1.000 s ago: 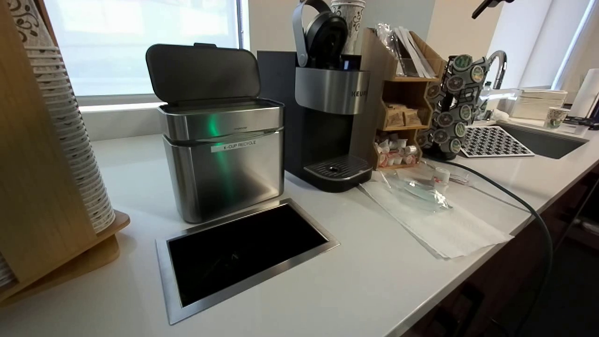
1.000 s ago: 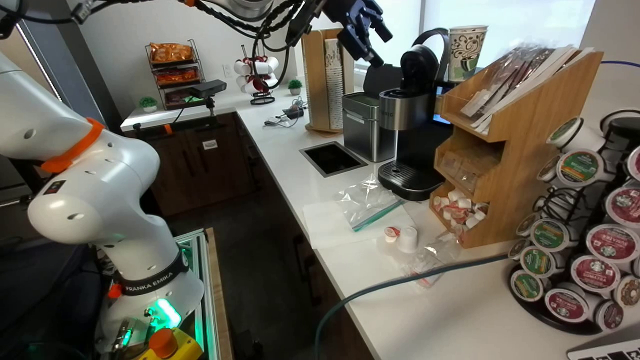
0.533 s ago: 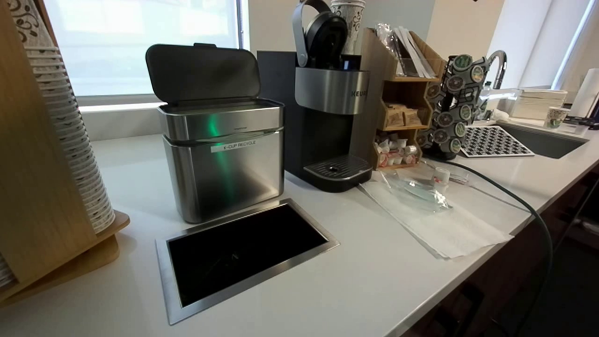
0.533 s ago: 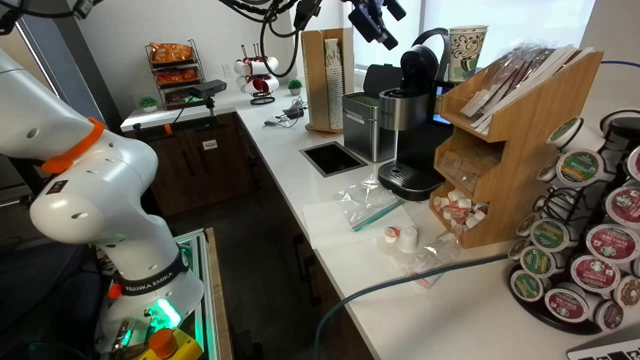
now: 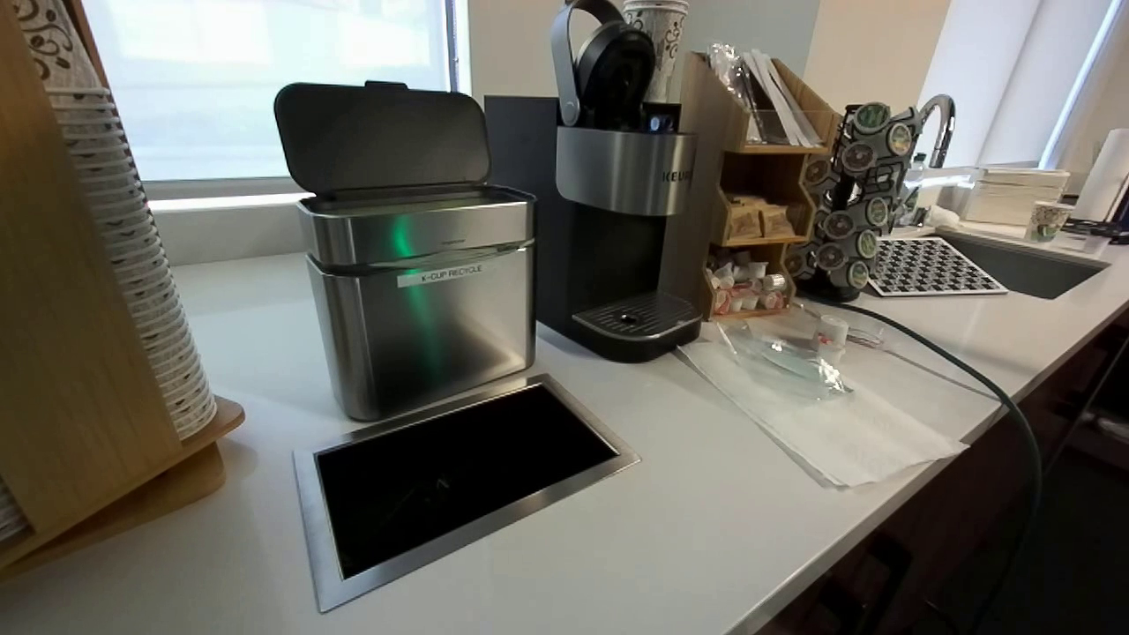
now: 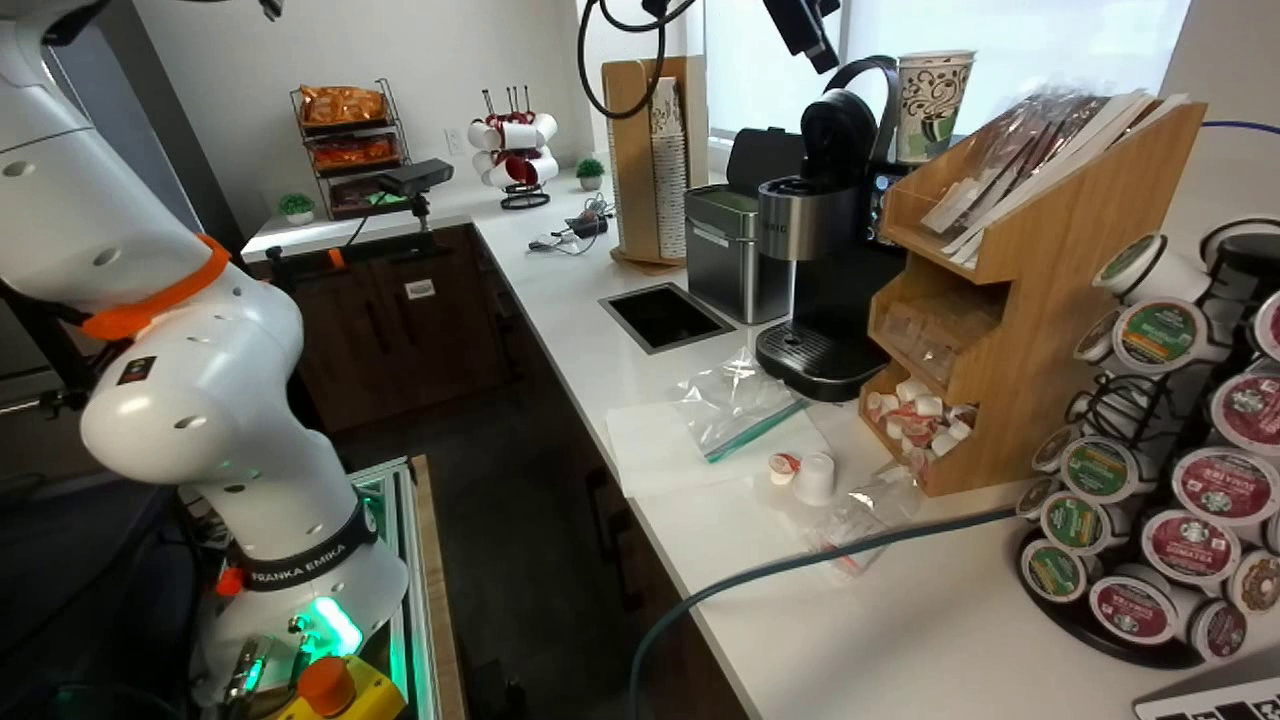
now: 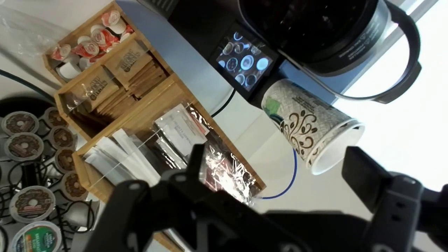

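Wrist view: claw [image 7: 274, 159] spread wide, nothing in its grip, raised near the top of the coffee maker [image 5: 617, 168].
Paper cup [image 7: 302, 113]: nearest the claw, seen through the gap between its tips; upright at the top of the coffee maker, just beside the lit screen [image 7: 245, 61]; white inside, wall printed with brown swirls and a green patch, rim doubled.
Coffee maker: brushed metal front, black ribbed drip tray [image 5: 637, 316], looped handle [image 5: 565, 70] raised.
Wooden organizer [image 7: 159, 94]: pale stepped tiers right beside the coffee maker; top, white paper strips [image 7: 134, 157] and glossy clear packets [image 7: 178, 129]; middle, brown paper packets [image 7: 127, 64]; bottom, small creamer tubs [image 7: 103, 37] with red-and-white lids.
Coffee pods [image 7: 24, 147]: round, flat-lidded, held in a black wire rack [image 6: 1080, 625] past the organizer from the coffee maker.
Plastic bag [image 6: 735, 405]: clear, crumpled, teal-edged, lying partly on a white paper towel [image 6: 645, 460] on the desk [image 6: 900, 640] near the coffee maker.
Steel bin [image 5: 441, 331]: beside the coffee maker, opposite the organizer; brushed sides, black lid [image 5: 384, 141] up, contents hidden.
Cup dispenser [image 6: 630, 180]: wooden tower past the bin from the coffee maker, holding stacked cups [image 5: 150, 278].
Snack bags [image 6: 342, 105]: orange and red, on black wire tiers far beyond the coffee maker.
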